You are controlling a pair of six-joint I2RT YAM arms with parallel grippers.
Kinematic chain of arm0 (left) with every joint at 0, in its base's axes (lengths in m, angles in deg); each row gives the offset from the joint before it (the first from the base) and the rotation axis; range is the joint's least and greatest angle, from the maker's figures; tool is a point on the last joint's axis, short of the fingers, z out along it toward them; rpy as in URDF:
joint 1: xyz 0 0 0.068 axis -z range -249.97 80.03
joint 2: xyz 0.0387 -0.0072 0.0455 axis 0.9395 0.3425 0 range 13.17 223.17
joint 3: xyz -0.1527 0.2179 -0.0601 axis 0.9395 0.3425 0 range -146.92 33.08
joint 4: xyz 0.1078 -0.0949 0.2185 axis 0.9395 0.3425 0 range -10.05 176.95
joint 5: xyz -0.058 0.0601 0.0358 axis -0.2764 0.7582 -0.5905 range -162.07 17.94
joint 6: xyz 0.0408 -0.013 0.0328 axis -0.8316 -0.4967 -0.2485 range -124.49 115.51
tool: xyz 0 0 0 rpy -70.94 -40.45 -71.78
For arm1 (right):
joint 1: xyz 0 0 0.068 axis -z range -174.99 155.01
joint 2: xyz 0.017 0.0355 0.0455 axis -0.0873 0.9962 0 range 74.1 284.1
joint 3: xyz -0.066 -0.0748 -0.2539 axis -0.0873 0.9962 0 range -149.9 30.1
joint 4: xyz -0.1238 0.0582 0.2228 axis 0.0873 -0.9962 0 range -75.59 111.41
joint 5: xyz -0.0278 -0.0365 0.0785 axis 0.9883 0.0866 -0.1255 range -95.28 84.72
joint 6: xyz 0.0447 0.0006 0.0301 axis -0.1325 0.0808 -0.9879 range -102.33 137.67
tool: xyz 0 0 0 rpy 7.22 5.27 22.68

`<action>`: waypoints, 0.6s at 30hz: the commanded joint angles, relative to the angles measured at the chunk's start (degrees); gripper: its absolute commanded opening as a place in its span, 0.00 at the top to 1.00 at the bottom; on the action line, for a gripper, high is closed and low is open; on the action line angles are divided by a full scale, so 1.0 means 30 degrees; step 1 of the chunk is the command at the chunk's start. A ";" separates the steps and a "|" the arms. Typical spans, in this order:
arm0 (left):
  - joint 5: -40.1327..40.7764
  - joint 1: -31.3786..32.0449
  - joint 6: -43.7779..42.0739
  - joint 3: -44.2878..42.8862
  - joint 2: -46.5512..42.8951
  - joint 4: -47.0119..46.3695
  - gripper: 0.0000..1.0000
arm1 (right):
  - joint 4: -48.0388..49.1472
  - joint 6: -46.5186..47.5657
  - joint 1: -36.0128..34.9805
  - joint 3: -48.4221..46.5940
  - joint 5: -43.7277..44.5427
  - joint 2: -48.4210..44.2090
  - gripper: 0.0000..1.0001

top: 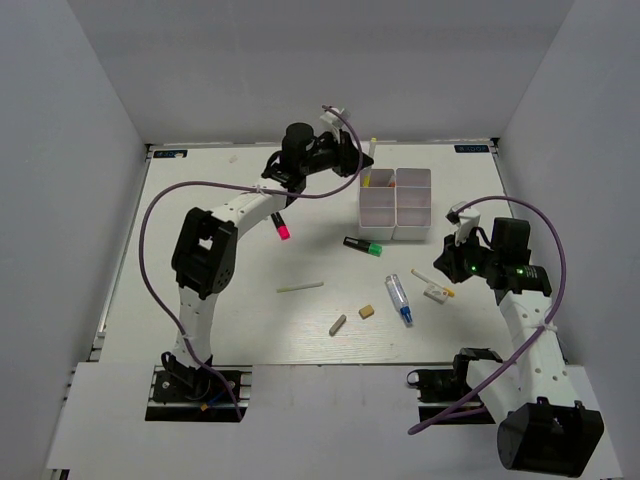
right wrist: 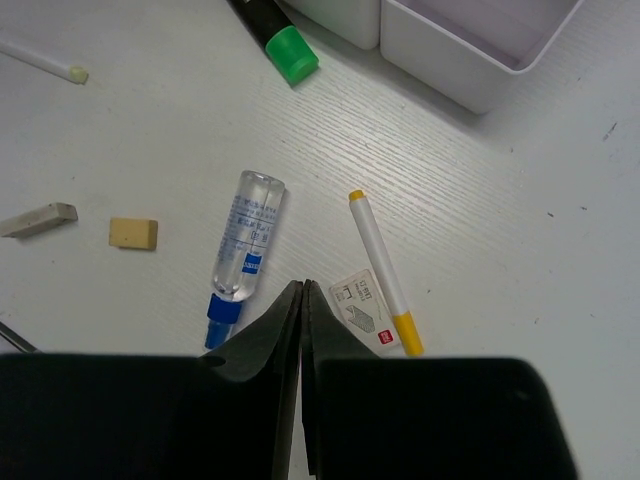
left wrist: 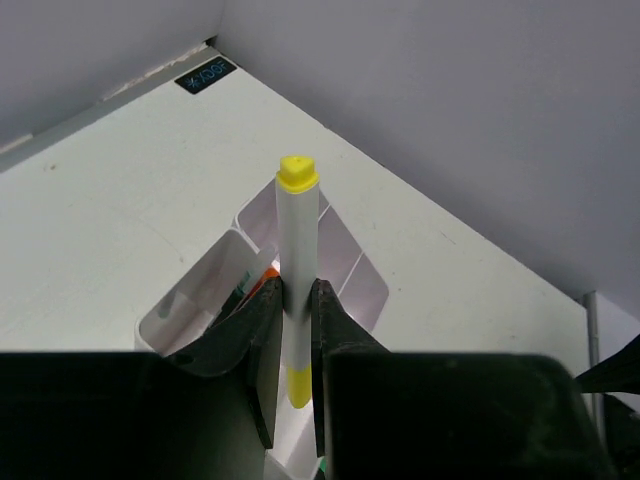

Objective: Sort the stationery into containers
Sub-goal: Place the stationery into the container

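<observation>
My left gripper (left wrist: 297,300) is shut on a white pen with yellow ends (left wrist: 298,240) and holds it upright over the white six-compartment box (left wrist: 365,275), near the box's far-left corner (top: 396,203). An orange item lies in one compartment. My right gripper (right wrist: 302,285) is shut with nothing between its fingers, low over the table. Just ahead of it lie a blue-tipped clear tube (right wrist: 250,240), a small white eraser (right wrist: 362,310) and another white pen with yellow ends (right wrist: 380,265).
Loose on the table lie a green-ended black marker (top: 362,245), a pink-ended marker (top: 280,226) under the left arm, a pale stick (top: 300,287), a tan eraser (top: 367,311) and a grey eraser (top: 338,324). Walls enclose the table on three sides.
</observation>
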State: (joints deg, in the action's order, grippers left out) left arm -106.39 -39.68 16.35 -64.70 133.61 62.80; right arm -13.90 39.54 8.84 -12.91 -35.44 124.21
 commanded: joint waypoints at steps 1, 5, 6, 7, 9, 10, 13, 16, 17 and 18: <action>-0.0277 0.0160 -0.1789 -0.1304 -0.0277 -0.1494 1.00 | 0.0667 -0.0053 0.0215 0.0330 -0.0086 -0.0325 0.92; -0.0540 0.0539 -0.2668 -0.1306 0.0136 -0.1317 1.00 | 0.0755 -0.0024 0.0332 0.0389 -0.0028 -0.0325 0.92; -0.0540 0.0540 -0.2670 -0.1101 0.0368 -0.1316 1.00 | 0.0841 -0.0024 0.0362 0.0389 -0.0057 -0.0267 0.92; -0.0540 0.0715 -0.2670 -0.1099 0.0573 -0.1316 1.00 | 0.0842 0.0005 0.0391 0.0389 -0.0028 -0.0267 0.92; -0.0162 0.0716 -0.2670 -0.0867 0.0749 -0.1521 1.00 | 0.0900 0.0005 0.0450 0.0331 -0.0028 -0.0150 0.91; -0.0159 0.0890 -0.2844 -0.0865 0.0751 -0.1695 1.00 | 0.0930 0.0006 0.0508 0.0331 0.0001 -0.0121 0.91; 0.0190 0.1068 -0.3048 -0.0865 0.1276 -0.1697 0.99 | 0.0901 0.0005 0.0537 0.0301 -0.0028 -0.0062 0.91; 0.0395 0.1244 -0.3226 -0.1304 0.1774 -0.1257 0.99 | 0.0872 0.0006 0.0654 0.0331 -0.0057 -0.0062 0.91; 0.0397 0.1418 -0.3226 -0.1304 0.1776 -0.1257 0.99 | 0.0901 -0.0023 0.0684 0.0389 -0.0057 -0.0120 0.91; 0.0397 0.1419 -0.3226 -0.1478 0.1950 -0.1257 0.99 | 0.0901 0.0005 0.0684 0.0389 -0.0057 -0.0149 0.90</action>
State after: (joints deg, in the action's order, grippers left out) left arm -105.67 -36.19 8.07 -66.53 139.40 58.95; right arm -12.94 39.52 10.46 -11.99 -35.39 124.08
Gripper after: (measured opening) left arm 0.246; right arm 0.095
